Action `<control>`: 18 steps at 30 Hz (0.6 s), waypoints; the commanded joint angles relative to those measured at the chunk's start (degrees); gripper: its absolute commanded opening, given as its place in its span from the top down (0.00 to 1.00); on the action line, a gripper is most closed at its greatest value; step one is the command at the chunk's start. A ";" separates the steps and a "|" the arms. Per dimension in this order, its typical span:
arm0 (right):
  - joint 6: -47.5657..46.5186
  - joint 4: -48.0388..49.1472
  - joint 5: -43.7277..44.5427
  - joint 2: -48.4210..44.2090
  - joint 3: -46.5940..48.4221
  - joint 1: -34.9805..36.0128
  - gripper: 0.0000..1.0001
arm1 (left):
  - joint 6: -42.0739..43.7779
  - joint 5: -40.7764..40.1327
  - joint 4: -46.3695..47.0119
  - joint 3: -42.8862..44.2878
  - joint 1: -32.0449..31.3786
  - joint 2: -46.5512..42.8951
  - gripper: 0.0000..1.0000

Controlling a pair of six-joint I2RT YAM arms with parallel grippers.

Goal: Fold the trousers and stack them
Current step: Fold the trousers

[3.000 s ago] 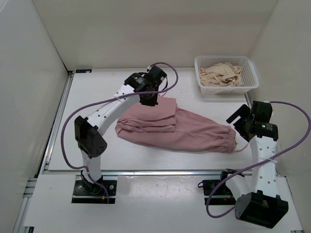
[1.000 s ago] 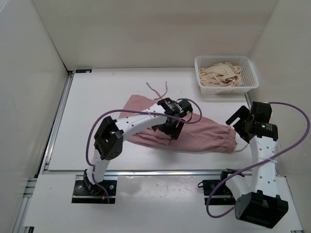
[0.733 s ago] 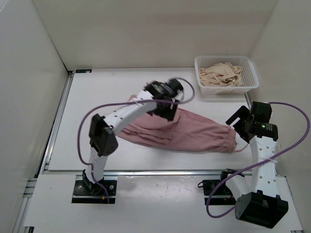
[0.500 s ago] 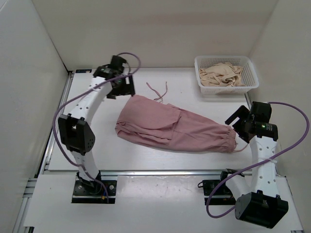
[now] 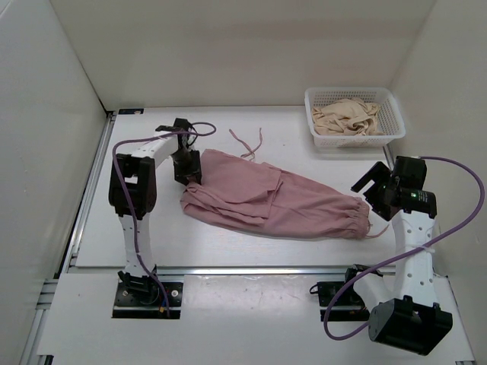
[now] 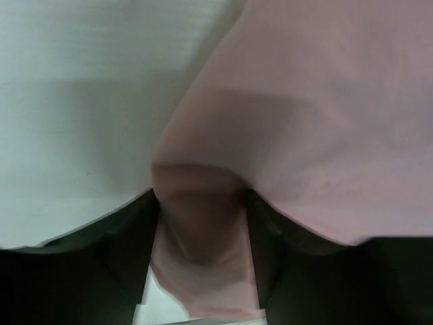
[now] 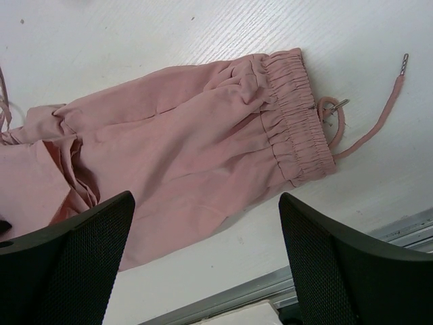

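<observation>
Only trousers (image 5: 266, 199) edge (left fingers (image 6: 128, 264))

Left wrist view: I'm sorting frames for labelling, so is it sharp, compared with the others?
Left wrist view: soft, trousers blurred, shadowed between the left hand's fingers. Right wrist view: crisp gathers and drawstring. Top view: evenly lit, sharp.

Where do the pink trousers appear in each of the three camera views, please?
Top external: trousers lie mid-table, running from the left gripper to the right.
Left wrist: pink fabric fills the right side, a fold between the fingers.
Right wrist: gathered elastic end upper right.
Shared landmark: white table.
</observation>
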 commanded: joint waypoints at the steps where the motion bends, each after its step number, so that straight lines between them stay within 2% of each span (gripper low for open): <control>1: 0.07 0.91 -0.74 -0.49 1.73 0.03 0.08 | 1.10 1.93 2.29 -0.92 1.26 1.51 0.44; 2: 0.07 0.91 -0.74 -0.49 1.73 0.03 0.08 | 0.49 2.45 2.29 -1.45 1.27 2.13 0.53; 3: 0.07 0.91 -0.74 -0.49 1.73 0.03 0.08 | 0.49 3.07 2.29 -1.46 1.79 2.14 0.75; 4: 0.07 0.91 -0.74 -0.49 1.73 0.03 0.08 | 0.49 3.08 2.29 -1.46 1.80 2.14 0.87; 7: -0.46 0.39 -0.74 -0.49 1.73 0.03 0.08 | -1.17 0.28 2.29 -1.46 2.50 -0.92 0.90; 8: -0.98 0.39 -0.74 -0.49 1.73 0.03 0.08 | -2.66 -4.00 1.68 -1.46 4.07 -2.59 0.90; 11: -0.99 0.39 -0.74 -0.49 1.73 0.03 0.08 | -3.38 -9.04 -0.95 0.82 6.27 -9.45 0.90; 16: -1.52 0.39 -0.74 -0.49 0.68 0.03 0.08 | -2.68 -15.29 -7.98 11.97 7.51 -15.26 0.90; 18: -1.52 0.39 -0.74 -0.49 0.16 0.03 0.08 | -2.16 -20.26 -11.67 16.97 3.93 -15.79 0.90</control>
